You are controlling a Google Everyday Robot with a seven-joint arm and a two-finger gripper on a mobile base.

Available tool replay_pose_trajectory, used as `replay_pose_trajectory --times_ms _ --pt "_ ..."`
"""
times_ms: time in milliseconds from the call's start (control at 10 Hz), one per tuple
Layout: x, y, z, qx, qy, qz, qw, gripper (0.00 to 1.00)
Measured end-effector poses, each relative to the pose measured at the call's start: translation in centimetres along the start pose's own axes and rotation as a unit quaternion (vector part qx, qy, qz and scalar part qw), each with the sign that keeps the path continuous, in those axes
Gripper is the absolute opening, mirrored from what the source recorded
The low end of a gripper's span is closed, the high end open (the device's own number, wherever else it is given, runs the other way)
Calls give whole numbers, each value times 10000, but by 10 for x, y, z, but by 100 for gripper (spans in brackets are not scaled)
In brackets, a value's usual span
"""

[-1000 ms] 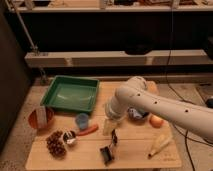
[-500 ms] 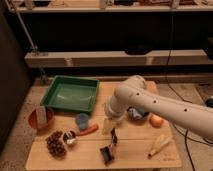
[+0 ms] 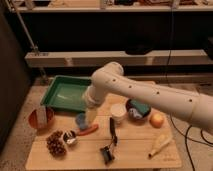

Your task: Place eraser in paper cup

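Note:
My gripper (image 3: pixel 91 114) is at the end of the white arm (image 3: pixel 145 92), high over the wooden table and just right of the small blue cup (image 3: pixel 81 120). A pale beige block shape hangs at the arm's end. I cannot tell whether it is the eraser or part of the gripper. The white paper cup (image 3: pixel 118 113) stands upright on the table, a short way right of the gripper and apart from it.
A green tray (image 3: pixel 67 92) sits back left and an orange bowl (image 3: pixel 40 118) at far left. A carrot (image 3: pixel 89 131), bunch of grapes, small metal cup (image 3: pixel 70 137) and black tool (image 3: pixel 109 145) lie in front. A dark bowl with a green sponge (image 3: pixel 138 108), an orange fruit (image 3: pixel 157 120) and a banana (image 3: pixel 160 144) are on the right.
The arm has swung left, carrying its end from near the white cup towards the blue cup. The objects on the table have not moved.

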Motion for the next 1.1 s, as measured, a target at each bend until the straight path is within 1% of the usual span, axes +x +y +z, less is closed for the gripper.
replay_pose_trajectory --times_ms 200,300,400,500,700,1100 --pt "-48 -20 12 -106 -193 -303 9993 80" --pt "-66 -27 17 -139 -280 -428 9986 80" --pt "-93 -39 26 -196 -396 -626 9971 80" --pt "-111 -45 32 -242 -467 -750 9958 80" --pt "-119 -49 34 -252 -496 -803 9952 80" --pt "-119 -48 34 -260 -480 -832 9950 80"
